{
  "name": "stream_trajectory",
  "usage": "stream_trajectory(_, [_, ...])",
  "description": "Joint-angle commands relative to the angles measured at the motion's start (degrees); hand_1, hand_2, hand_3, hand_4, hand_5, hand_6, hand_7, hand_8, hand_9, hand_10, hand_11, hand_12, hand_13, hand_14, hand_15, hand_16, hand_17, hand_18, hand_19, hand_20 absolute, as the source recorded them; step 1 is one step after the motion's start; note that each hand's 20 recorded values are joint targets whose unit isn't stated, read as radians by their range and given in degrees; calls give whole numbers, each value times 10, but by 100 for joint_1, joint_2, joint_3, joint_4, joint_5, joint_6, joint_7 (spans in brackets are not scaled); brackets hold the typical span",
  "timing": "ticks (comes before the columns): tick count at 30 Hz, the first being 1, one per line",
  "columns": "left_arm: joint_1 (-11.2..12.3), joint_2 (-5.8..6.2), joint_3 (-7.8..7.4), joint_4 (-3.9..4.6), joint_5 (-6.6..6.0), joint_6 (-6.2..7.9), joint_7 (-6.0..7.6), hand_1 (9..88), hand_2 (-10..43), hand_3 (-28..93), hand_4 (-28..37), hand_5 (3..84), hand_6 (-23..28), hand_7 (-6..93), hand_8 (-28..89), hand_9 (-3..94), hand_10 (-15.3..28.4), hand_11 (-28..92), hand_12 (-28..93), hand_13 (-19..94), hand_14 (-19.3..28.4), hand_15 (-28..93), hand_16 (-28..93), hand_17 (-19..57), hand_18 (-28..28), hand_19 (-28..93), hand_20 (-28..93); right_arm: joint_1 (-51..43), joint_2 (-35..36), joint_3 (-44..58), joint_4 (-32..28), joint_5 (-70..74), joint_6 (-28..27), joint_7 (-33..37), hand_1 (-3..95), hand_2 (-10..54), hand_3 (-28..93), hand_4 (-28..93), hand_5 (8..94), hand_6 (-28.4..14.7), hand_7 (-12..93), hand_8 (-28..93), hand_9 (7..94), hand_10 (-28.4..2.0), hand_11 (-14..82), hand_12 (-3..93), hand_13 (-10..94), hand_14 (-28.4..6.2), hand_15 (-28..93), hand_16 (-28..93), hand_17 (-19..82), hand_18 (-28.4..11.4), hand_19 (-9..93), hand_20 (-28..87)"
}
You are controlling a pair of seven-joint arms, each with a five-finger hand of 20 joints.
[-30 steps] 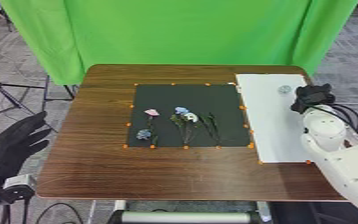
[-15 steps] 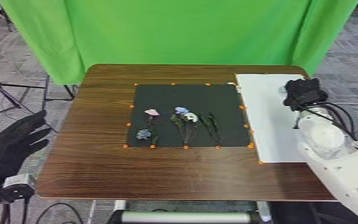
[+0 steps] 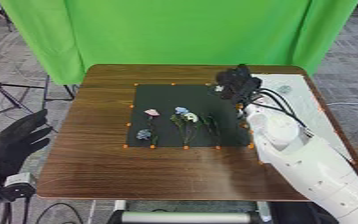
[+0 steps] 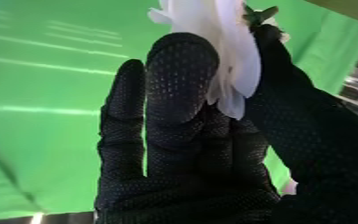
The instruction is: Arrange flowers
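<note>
While a white-petalled flower (image 4: 233, 35) is pinched between the thumb and fingers of the right hand (image 3: 238, 82), that hand is positioned over the far right part of the black mat (image 3: 171, 95), near the white sheet (image 3: 309, 115). On the mat, leafy green stems (image 3: 213, 125) are noted; farther left, a pale blue flower (image 3: 182, 110) and a white bloom (image 3: 190, 117) are laid together, then a pink flower (image 3: 152, 112), with a darker blue flower (image 3: 143, 134) placed nearer the front. The left hand (image 3: 14, 142), fingers extended, is held beside the table (image 3: 87, 170).
</note>
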Motion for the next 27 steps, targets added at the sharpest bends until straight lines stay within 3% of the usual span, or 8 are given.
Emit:
stream_trajectory(1, [43,-12,29,-12,0,3,-43,229,-35,709,-283,234,9,223,-108,179,89,157,181,151,117,230,32,-92,190,399,66,342,-367,-417,439,-405,0,-148,476,-95,868,-266,635,41,595,9,838,-49,217,513,802,7,486,392,270,-141,678,387])
stream_trajectory(14, [17,-13,40,0,-6,15,-63,228,-35,709,-283,234,9,224,-108,179,89,157,181,150,117,231,33,-92,191,400,65,441,-525,-489,1009,-1050,-170,-142,467,-95,863,-278,624,44,594,12,827,-46,203,506,785,11,470,398,251,-139,668,394])
stream_trajectory(27, [5,-9,46,10,-10,-18,-63,226,-34,709,-283,234,9,222,-107,179,88,156,182,151,117,230,34,-92,190,399,65,346,-635,-507,915,-1015,-146,-171,418,-95,843,-282,579,41,583,5,779,-48,192,489,739,3,461,387,216,-142,646,397])
